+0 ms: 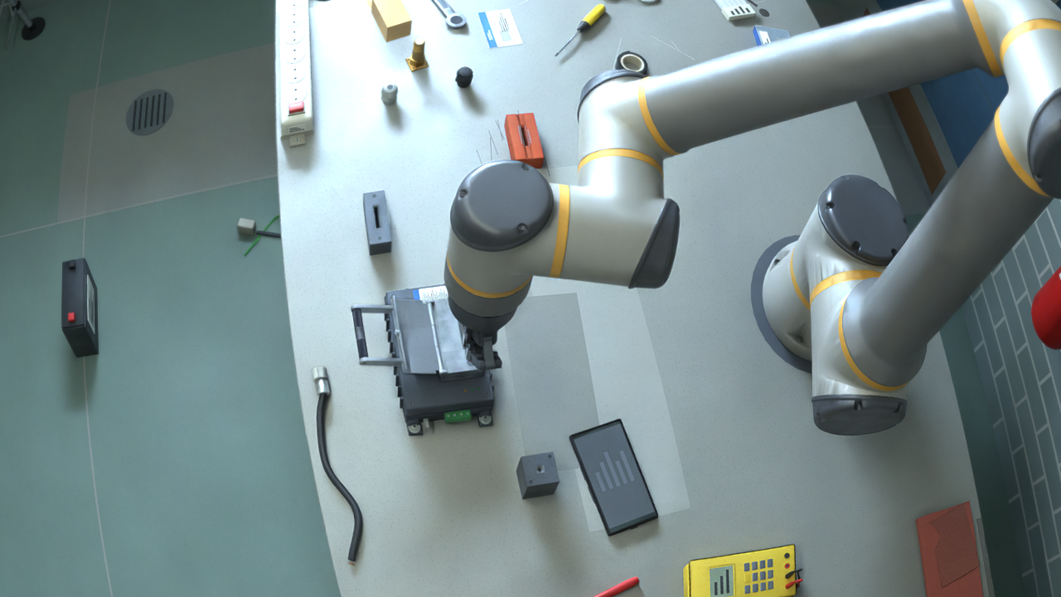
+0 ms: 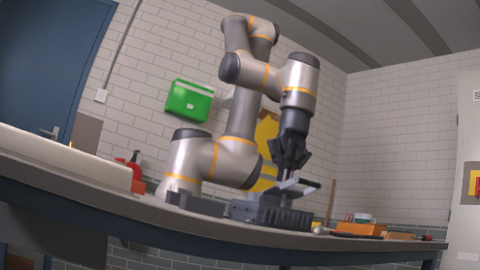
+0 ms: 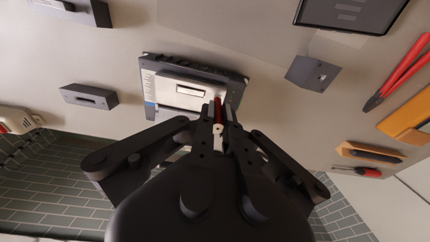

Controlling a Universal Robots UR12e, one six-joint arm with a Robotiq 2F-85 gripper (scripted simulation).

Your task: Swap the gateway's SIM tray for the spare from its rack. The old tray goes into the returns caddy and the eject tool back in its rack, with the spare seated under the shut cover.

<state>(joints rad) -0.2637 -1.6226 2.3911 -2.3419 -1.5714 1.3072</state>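
Observation:
The red eject tool (image 3: 218,112) points down at the gateway (image 1: 444,364), just right of its SIM tray (image 3: 190,91). The gateway's cover (image 1: 423,334) is swung open, with its handle (image 1: 365,335) sticking out to the left. A dark rack with a slot (image 1: 377,221) lies behind the gateway. An orange caddy (image 1: 524,139) lies further back. A small grey block with a hole (image 1: 538,474) stands in front of the gateway. My gripper (image 3: 218,108) is over the gateway's right edge, closed around the eject tool.
Behind the gateway lie a power strip (image 1: 294,70), a screwdriver (image 1: 581,26) and small parts. A tablet (image 1: 613,476) lies to the front right, near a yellow meter (image 1: 742,574). A black cable (image 1: 335,466) curls along the table's left edge.

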